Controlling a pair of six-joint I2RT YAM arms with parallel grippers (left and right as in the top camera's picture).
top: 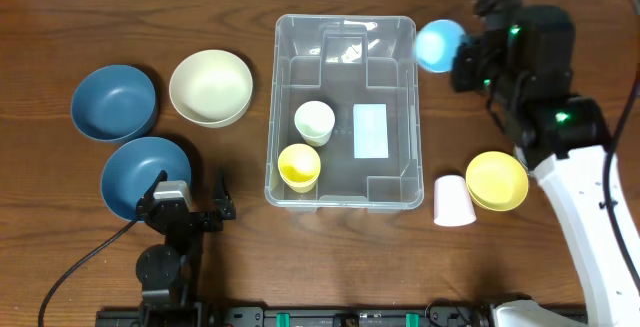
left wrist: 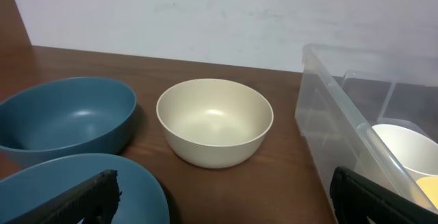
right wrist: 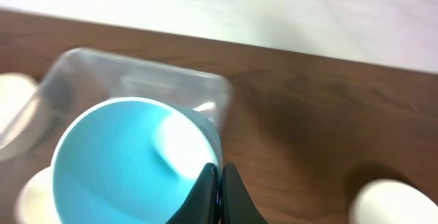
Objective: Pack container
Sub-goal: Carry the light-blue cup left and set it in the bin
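Note:
The clear plastic container [top: 344, 112] stands mid-table with a white label on its base. Inside it are a white cup [top: 314, 121] and a yellow cup [top: 299, 166]. My right gripper [top: 462, 64] is shut on the rim of a light blue cup [top: 439, 45], holding it above the container's far right corner; in the right wrist view the blue cup [right wrist: 130, 162] fills the lower left, the container [right wrist: 137, 80] behind it. My left gripper [top: 190, 199] is open and empty near the front left, beside a blue bowl [top: 143, 174]. The container wall [left wrist: 356, 128] shows at right in the left wrist view.
A second blue bowl [top: 114, 102] and a cream bowl [top: 210, 87] sit left of the container. A yellow bowl [top: 497, 180] and an upturned white cup [top: 453, 201] sit to its right. The cream bowl [left wrist: 215, 121] is ahead of the left gripper.

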